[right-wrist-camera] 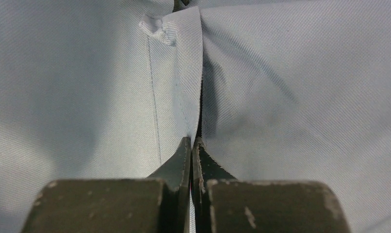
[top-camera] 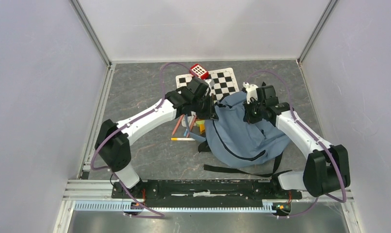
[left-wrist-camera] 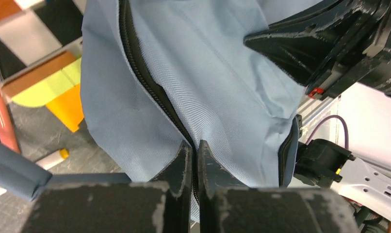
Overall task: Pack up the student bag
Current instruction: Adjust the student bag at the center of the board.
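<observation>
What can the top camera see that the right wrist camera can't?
Only the top view: both arms, the left gripper, the checkerboard mat, a red box with white squares on it, pens lying beside the student bag, and its black strap. Only the right wrist view: a close look at a stitched seam in the fabric, with the jaws pressed together on a fold of cloth. Both: the blue-grey student bag and the right gripper, shut on it.
</observation>
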Action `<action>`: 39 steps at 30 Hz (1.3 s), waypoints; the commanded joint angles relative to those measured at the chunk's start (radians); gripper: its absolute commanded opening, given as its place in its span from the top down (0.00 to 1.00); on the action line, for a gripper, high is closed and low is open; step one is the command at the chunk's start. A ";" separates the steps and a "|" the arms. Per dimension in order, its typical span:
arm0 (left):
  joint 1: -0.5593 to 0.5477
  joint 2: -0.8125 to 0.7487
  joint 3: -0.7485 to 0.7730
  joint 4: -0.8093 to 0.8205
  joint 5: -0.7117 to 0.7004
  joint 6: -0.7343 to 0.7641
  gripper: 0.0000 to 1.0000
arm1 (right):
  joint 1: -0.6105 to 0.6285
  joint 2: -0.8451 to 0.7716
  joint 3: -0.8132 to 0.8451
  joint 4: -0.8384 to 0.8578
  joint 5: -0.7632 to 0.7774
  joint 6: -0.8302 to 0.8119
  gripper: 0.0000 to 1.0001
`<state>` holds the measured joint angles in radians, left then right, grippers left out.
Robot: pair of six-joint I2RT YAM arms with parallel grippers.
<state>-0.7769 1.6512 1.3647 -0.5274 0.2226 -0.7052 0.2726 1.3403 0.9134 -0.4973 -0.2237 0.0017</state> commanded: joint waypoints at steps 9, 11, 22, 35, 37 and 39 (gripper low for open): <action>0.004 0.172 0.649 -0.059 0.040 0.252 0.98 | 0.005 -0.227 0.264 -0.138 0.152 0.282 1.00; 0.007 0.228 0.735 -0.067 0.020 0.308 0.98 | 0.006 -0.228 0.275 -0.121 0.159 0.335 1.00; 0.161 0.483 0.901 0.050 0.001 0.392 0.98 | 0.084 -0.174 0.150 0.114 0.208 0.565 1.00; 0.182 0.552 0.875 0.078 -0.120 0.516 0.20 | 0.103 -0.035 0.213 0.109 0.269 0.454 0.54; 0.180 0.487 0.798 0.108 -0.127 0.516 0.13 | 0.090 -0.055 0.225 0.082 0.310 0.444 0.35; 0.175 0.414 0.707 0.125 -0.145 0.514 0.10 | 0.067 -0.087 0.217 0.056 0.324 0.437 0.22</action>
<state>-0.6014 2.2353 2.1784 -0.4889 0.1272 -0.2276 0.3660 1.3155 1.0718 -0.4122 0.0528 0.4770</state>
